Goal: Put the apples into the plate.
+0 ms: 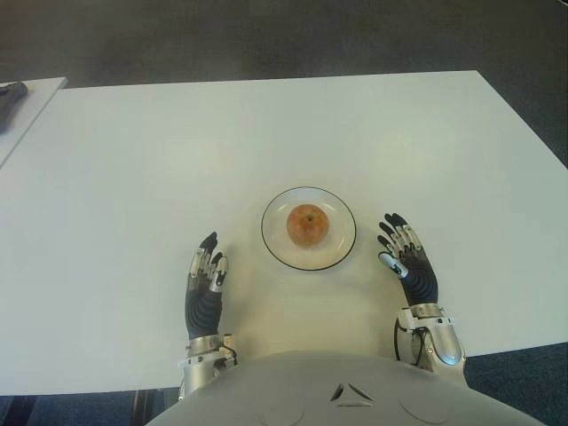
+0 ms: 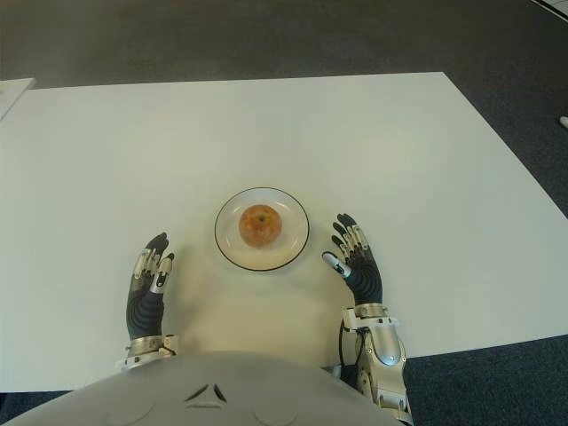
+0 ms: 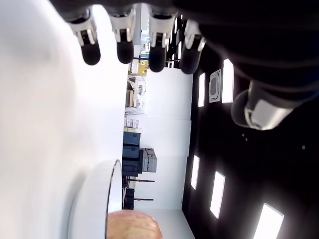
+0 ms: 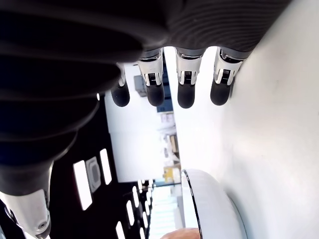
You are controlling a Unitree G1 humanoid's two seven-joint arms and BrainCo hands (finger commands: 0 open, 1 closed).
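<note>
In the left eye view we see one round red-and-yellow apple (image 1: 308, 224) sitting in the middle of a small white round plate with a thin dark rim (image 1: 277, 249), on the wide white table (image 1: 266, 133); only this one apple shows, so we judge the task done or nearly so. Our left hand (image 1: 204, 288) shows just left of the plate and our right hand (image 1: 407, 257) just right of it, both apart from the rim, fingers extended and holding nothing. An apple like this should be firm, smooth and moderately light, apt to roll, so we would take it around its widest part with fingers on opposite sides. A second pale table edge with a dark object (image 1: 11, 98) shows at far left, well apart; nothing stands between hands and plate. The right eye view shows the same layout. In the left wrist view our left fingers (image 3: 91, 51) hang straight and empty, with the plate rim and a slice of apple beyond. In the right wrist view our right fingers (image 4: 186, 94) are likewise straight and empty above the table, the plate edge beyond them.
</note>
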